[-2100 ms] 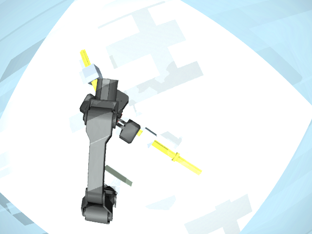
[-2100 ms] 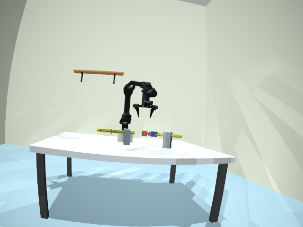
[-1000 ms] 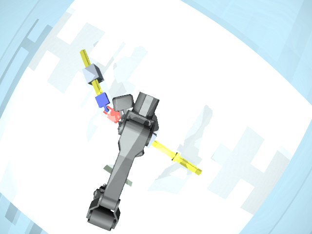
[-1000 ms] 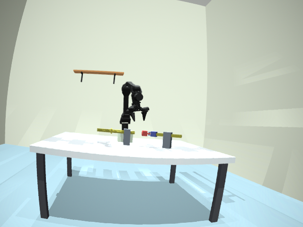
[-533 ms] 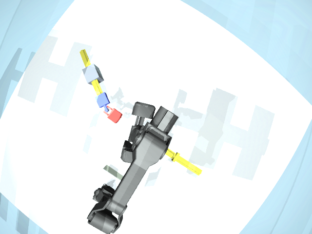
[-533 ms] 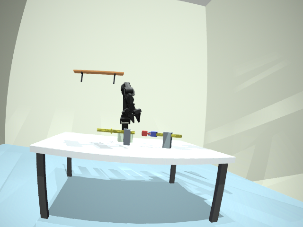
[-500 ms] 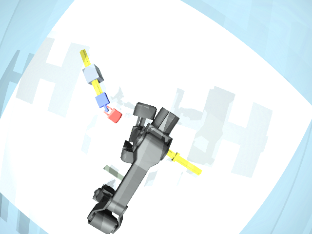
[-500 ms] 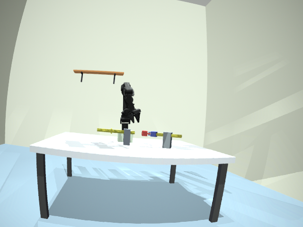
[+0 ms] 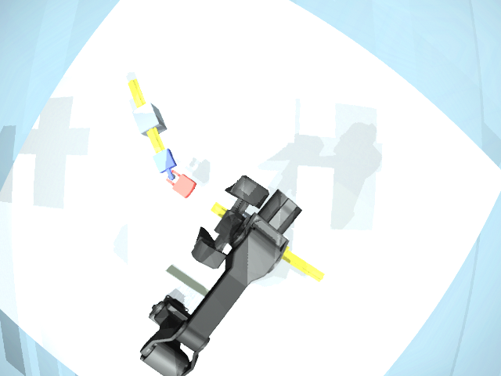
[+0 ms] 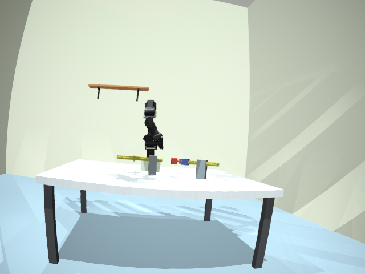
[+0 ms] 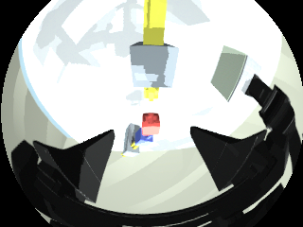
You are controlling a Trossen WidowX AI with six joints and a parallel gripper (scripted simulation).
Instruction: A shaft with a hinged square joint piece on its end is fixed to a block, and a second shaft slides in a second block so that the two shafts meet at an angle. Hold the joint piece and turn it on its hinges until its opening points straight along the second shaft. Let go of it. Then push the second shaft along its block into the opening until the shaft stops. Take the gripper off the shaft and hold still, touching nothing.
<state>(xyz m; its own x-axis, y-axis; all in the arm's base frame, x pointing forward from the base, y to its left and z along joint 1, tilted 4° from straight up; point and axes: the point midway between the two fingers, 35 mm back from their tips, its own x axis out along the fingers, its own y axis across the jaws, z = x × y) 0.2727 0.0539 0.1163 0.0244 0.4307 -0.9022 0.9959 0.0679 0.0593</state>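
Note:
The red joint piece (image 9: 184, 186) (image 10: 174, 161) (image 11: 151, 124) hangs on its hinge from the blue part (image 9: 164, 160) (image 10: 185, 161) on the end of the first yellow shaft (image 9: 156, 140) (image 10: 213, 164). That shaft passes through its grey block (image 9: 146, 118) (image 10: 201, 169). The joint piece faces the second yellow shaft (image 9: 304, 265) (image 10: 125, 157) (image 11: 154, 19) and looks about in line with it, with a gap between them. The second grey block (image 10: 152, 165) (image 11: 152, 66) carries that shaft. My gripper (image 9: 213, 209) (image 11: 152, 130) is open and empty, above the second shaft's near end, touching nothing visible.
A pale green upright panel (image 9: 188, 279) (image 11: 228, 73) stands between the second block and the arm's base. The white table (image 10: 177, 193) carries both blocks. A wooden shelf (image 10: 117, 87) is on the back wall. Arm links cover most of the second block in the top view.

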